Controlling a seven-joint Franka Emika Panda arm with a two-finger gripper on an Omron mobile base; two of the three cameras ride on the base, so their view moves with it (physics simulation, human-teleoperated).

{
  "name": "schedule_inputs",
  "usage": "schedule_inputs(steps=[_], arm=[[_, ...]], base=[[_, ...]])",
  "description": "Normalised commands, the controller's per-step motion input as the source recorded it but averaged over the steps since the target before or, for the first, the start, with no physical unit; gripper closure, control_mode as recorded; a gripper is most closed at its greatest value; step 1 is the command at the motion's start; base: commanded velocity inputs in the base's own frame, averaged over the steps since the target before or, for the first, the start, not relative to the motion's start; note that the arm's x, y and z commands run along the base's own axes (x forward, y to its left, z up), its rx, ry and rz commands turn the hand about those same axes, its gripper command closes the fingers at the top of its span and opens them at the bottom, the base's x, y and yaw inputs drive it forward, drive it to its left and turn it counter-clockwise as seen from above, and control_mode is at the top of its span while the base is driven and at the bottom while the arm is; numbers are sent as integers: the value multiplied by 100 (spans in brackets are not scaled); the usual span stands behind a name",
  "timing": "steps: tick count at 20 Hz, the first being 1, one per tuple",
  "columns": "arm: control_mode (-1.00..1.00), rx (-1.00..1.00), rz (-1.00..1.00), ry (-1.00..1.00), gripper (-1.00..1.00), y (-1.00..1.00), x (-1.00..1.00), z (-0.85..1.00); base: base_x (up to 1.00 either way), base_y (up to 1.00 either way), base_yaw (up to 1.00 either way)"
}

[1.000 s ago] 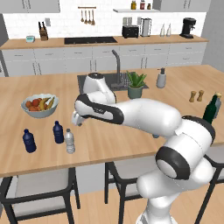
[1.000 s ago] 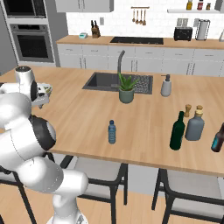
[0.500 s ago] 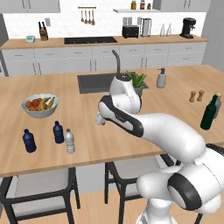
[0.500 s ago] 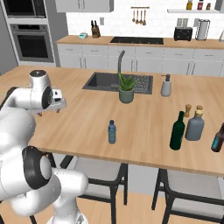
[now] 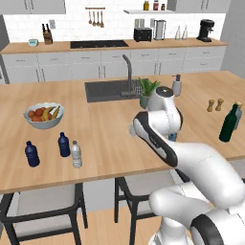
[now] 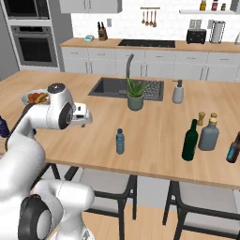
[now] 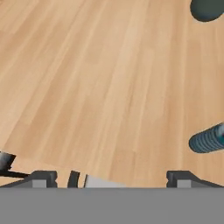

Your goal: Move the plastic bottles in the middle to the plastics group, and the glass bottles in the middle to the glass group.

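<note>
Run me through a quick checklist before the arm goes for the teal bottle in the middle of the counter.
1. End effector empty, with its jaws spread wide: ok.
2. Teal bottle upright, with bare counter around it: ok.
3. Teal bottle lined up between the fingers: not ok. In the hand view it sits at the far right edge, well off centre.
4. Drop spot beside the navy bottles: ok. There is open wood around them.
5. Clear bottle standing with the navy bottles: ok.
6. Green bottle next to the grey-blue bottle: ok. Whether they touch, cannot tell.
</note>
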Motion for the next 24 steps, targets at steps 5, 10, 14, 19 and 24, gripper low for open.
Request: schedule_inputs(steps=[5,10,14,19,24], arm=[[-100,0,-23,0,-100,-96,-7,32],[-100,4,-22,0,-100,-94,-6,25],[-100,15,-24,-1,-100,-82,0,18],[-100,10,-17,-1,-100,-44,10,-3],[-100,2,-9,0,-100,0,51,-22]], base=[[0,0,0],[0,0,0],[0,0,0],[0,0,0],[0,0,0]])
